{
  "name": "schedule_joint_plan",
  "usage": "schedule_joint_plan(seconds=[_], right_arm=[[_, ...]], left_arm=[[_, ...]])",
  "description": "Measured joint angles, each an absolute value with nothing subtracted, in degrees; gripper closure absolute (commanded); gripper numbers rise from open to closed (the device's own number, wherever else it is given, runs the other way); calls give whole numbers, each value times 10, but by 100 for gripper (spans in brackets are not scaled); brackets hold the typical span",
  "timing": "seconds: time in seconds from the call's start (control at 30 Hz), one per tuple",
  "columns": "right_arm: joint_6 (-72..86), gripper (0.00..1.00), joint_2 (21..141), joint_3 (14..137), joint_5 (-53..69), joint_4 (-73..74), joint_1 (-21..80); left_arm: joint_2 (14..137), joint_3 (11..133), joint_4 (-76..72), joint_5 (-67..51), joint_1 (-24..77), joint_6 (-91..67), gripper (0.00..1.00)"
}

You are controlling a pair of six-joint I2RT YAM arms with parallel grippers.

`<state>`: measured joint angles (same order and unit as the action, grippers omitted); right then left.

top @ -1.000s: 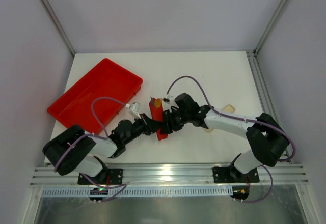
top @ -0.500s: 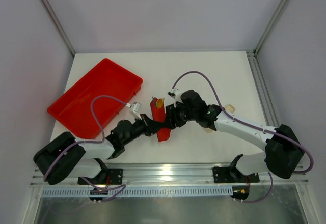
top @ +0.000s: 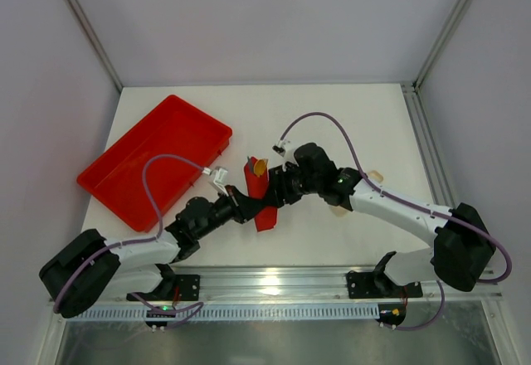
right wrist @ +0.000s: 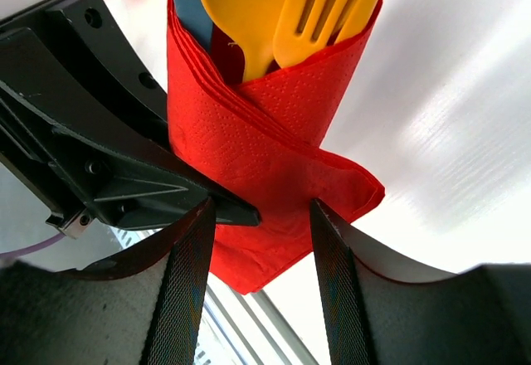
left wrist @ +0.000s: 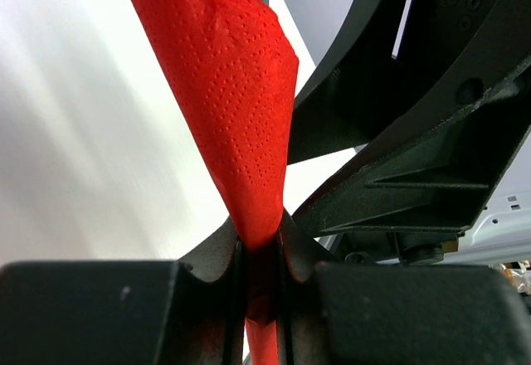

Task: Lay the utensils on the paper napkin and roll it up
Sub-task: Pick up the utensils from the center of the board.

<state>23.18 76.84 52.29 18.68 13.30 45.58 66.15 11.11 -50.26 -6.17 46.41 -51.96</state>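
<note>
Yellow utensils (right wrist: 274, 17), spoon and fork among them, and a blue-grey one poke from the red paper napkin (right wrist: 257, 149) rolled around them, right of the tray (top: 149, 153). Left jaws pinch its edge; right jaws stand wide astride it. Handles hidden inside.

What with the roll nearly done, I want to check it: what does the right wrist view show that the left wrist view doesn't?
Only right wrist: the yellow utensils' spoon and fork shapes poking out of the rolled napkin, and the right tool with its fingers apart around the napkin's lower end. Only left wrist: the left tool pinched shut on the napkin partway along. Both: the red napkin, the white table and the other arm's tool.
</note>
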Motion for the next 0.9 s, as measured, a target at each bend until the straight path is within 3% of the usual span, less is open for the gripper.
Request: schedule_joint_plan(seconds=[0.67, 0.87, 0.9], right_arm=[[276, 46, 765, 523, 250, 79, 447], [278, 41, 751, 522, 252, 75, 445], [278, 34, 746, 521, 252, 76, 445]], left_arm=[[635, 111, -500, -62, 470, -521, 100], [597, 111, -483, -59, 470, -520, 100], [590, 111, -479, -57, 471, -520, 100]])
